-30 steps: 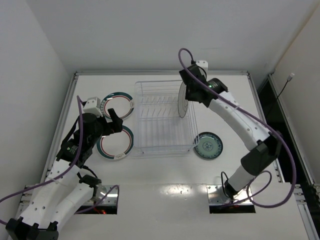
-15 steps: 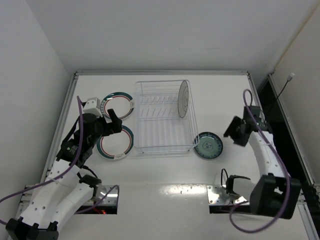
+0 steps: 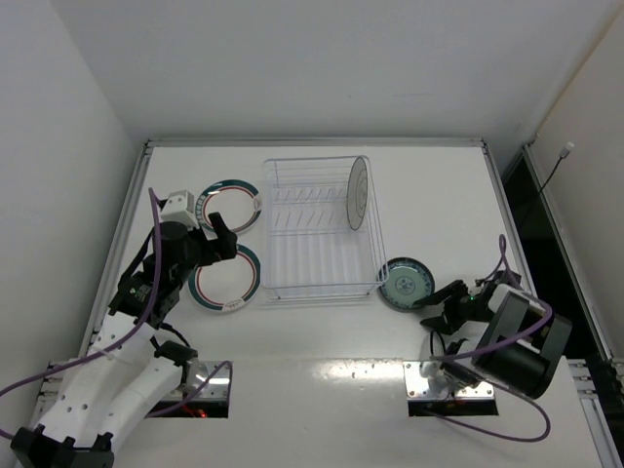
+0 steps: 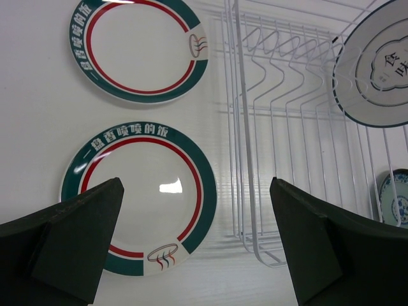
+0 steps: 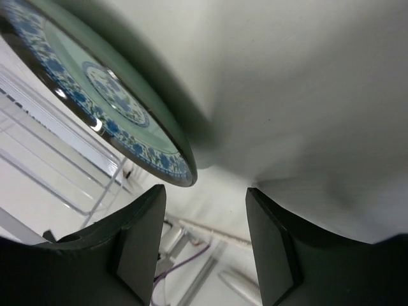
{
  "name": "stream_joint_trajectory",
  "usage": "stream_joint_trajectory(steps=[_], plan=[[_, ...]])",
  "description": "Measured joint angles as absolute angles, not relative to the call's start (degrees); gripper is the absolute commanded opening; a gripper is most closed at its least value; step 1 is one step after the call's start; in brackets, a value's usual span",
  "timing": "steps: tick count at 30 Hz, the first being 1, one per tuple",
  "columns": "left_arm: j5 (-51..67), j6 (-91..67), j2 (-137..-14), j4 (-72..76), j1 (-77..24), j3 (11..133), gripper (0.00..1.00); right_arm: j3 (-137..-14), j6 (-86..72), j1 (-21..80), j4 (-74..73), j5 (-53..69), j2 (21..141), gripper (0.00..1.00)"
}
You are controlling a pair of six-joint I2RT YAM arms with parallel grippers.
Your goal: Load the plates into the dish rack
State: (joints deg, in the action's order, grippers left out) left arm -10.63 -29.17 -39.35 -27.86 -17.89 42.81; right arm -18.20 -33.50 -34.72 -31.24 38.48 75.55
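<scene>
White wire dish rack (image 3: 322, 234) sits mid-table (image 3: 439, 195). One upright plate (image 3: 358, 193), green-rimmed, stands in its far right tines. Two more lie flat left of the rack: far plate (image 3: 230, 205) and near plate (image 3: 226, 278). Teal plate (image 3: 406, 284) lies flat by the rack's near right corner. Left gripper (image 4: 194, 191) is spread wide over the near plate, empty. Right gripper (image 5: 203, 197) is parted, empty, low beside the teal plate's rim.

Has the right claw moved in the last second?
Yes. The right claw left the upright plate in the dish rack and pulled back to the near side, now just right of the teal plate.
</scene>
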Motion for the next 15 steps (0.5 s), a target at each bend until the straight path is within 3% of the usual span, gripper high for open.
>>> stream_joint_trajectory(steps=[4, 9, 15], plan=[[-10.7, -29.2, -39.4, -27.9, -17.9, 42.8, 1.0, -16.1, -37.5, -34.7, -29.8, 35.4, 67.4, 0.47], [-10.6, -29.2, -39.4, -27.9, -17.9, 42.8, 1.0, -14.6, -43.3, -34.1, -28.1, 31.4, 60.3, 0.33], [-10.7, -29.2, -39.4, -27.9, -17.9, 42.8, 1.0, -14.5, -48.6, -31.8, -25.0, 29.5, 60.8, 0.33]])
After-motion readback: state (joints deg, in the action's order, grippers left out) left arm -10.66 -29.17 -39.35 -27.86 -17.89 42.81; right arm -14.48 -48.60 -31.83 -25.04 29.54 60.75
